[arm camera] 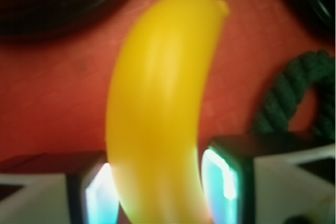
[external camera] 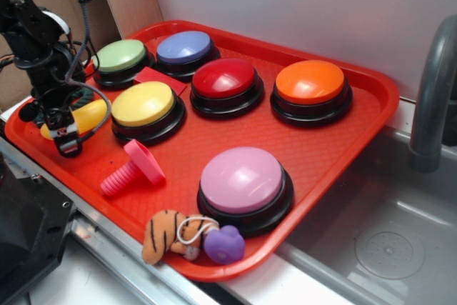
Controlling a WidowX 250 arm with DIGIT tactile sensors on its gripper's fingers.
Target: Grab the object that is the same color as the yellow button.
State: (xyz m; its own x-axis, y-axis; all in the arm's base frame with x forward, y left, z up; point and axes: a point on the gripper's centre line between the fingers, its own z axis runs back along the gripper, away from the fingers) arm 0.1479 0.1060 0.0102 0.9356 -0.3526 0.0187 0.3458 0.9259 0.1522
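The object, a glossy yellow banana-shaped toy, lies at the left end of the red tray, just left of the yellow button. My gripper stands low over the toy's near end. In the wrist view the toy runs up between the two fingers, and both pads press against its sides, so my gripper is shut on it. Part of the toy is hidden behind the fingers in the exterior view.
A dark green rope ring lies right beside the toy. Light green, blue, red, orange and pink buttons share the tray with a pink screw and a tiger plush. A sink lies to the right.
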